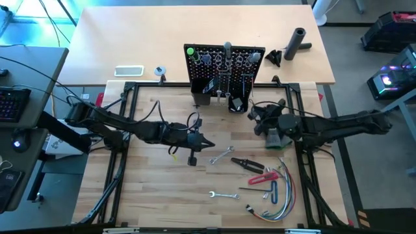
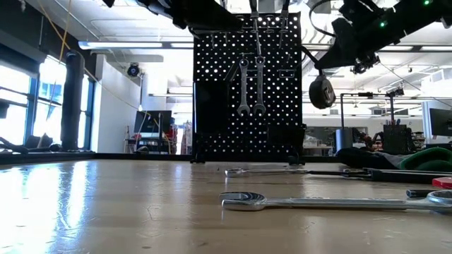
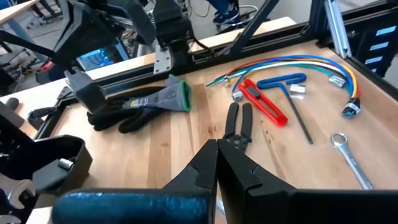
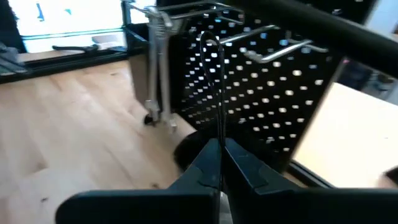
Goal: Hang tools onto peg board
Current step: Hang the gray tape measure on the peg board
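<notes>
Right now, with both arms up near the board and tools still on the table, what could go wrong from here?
1. The right gripper, fingers shut, sits close to the peg board; a careless move could bump the wrenches hanging there.
2. The left gripper, also shut, must open before picking anything.
3. The pliers, red-handled tool and coloured wires lie crowded together, so a grasp may snag a neighbour.

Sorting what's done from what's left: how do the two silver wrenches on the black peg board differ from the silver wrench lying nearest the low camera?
The two silver wrenches on the black peg board hang upright, side by side, off the table; the silver wrench nearest the low camera lies flat on the wooden table, pointing sideways. The hung pair sits against the black perforated peg board; the lying one rests well in front of it. All are plain silver metal wrenches.
</notes>
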`<state>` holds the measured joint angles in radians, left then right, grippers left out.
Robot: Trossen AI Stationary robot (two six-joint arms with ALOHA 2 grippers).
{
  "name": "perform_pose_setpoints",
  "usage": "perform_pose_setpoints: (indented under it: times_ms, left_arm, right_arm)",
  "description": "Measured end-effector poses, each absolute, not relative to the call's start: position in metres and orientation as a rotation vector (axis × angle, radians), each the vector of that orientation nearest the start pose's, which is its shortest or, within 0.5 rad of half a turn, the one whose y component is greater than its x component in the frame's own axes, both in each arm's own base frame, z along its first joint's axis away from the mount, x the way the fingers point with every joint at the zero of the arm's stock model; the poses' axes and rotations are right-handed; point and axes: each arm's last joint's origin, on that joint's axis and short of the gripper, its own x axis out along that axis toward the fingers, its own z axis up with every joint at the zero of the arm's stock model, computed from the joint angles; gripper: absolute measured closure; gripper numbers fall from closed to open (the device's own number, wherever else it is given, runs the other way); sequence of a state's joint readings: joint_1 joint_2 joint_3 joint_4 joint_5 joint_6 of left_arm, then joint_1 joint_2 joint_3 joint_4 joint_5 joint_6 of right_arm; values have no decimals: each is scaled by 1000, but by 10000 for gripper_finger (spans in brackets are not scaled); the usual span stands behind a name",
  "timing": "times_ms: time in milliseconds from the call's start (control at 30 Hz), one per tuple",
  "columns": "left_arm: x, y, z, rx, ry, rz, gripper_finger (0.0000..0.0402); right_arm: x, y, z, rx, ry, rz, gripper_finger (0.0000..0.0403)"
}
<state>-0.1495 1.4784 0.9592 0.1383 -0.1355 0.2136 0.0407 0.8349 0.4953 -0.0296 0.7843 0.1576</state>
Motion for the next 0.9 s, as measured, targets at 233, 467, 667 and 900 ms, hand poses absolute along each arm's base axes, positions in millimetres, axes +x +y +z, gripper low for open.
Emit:
perform_pose_setpoints:
  times_ms: [233,467,667,900]
  left_arm:
    - [324,-46,260,269,384,-49,401]
    - [324,-46,260,269,385,-49,401]
    - [324,-46,260,269,383,-49,401]
    - [324,-46,260,268,383,-48,401]
  right_arm:
    - [176,-19,243,-37,295,-822,403]
    - [175,-23,243,-45,300,-838,403]
    - [175,-30,242,-37,310,-842,403]
    - [177,-40,239,-27,334,-853,403]
